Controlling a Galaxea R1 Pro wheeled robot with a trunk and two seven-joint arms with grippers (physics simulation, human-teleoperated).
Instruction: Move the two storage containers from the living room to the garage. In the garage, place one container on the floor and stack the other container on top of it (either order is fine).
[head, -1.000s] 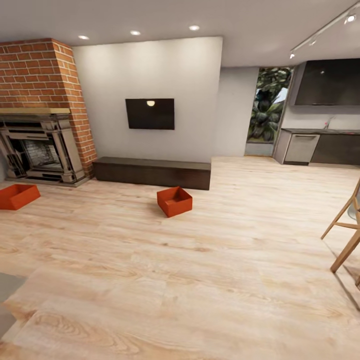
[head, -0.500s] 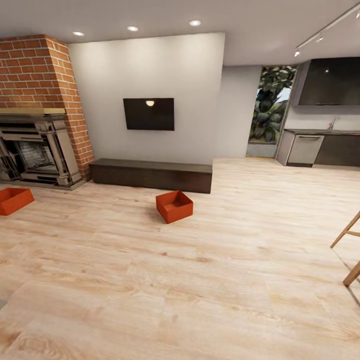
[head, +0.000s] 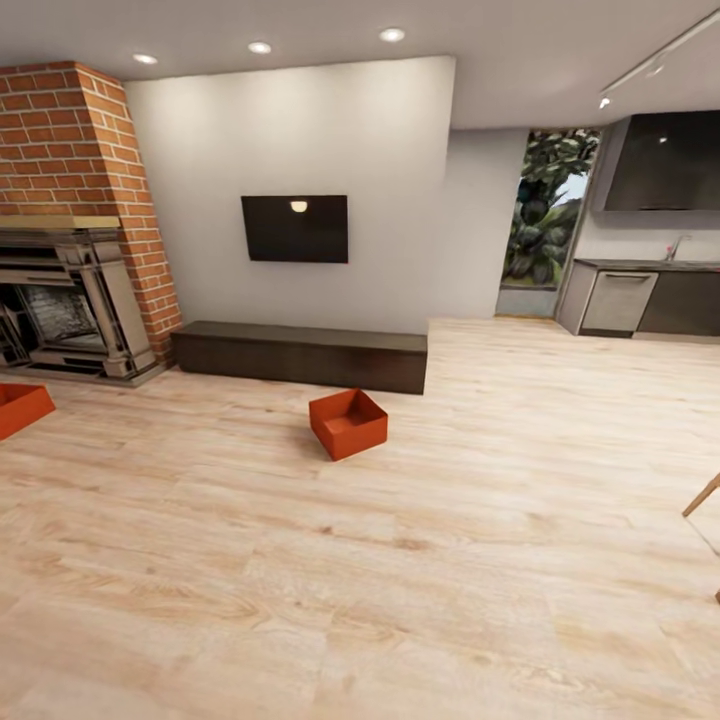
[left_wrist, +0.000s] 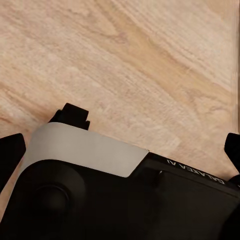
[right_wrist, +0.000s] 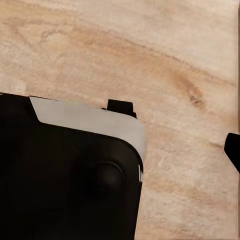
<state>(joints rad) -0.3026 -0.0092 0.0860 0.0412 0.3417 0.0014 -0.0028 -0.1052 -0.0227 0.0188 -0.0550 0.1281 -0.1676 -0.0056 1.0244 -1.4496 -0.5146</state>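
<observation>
One orange box (head: 348, 423) sits on the light wood floor (head: 420, 560) in the middle distance, near the front of the long dark cabinet (head: 300, 355) but apart from it, turned corner-on. The second orange box (head: 18, 408) lies at the far left, cut by the picture's edge, in front of the fireplace (head: 65, 300). Wide bare planks stretch from the near edge up to both boxes. A black TV (head: 295, 228) hangs above the cabinet; a kitchen worktop (head: 650, 266) runs at far right. In each wrist view the robot's dark base hangs over the planks; whether either tool is open or closed I cannot tell.
</observation>
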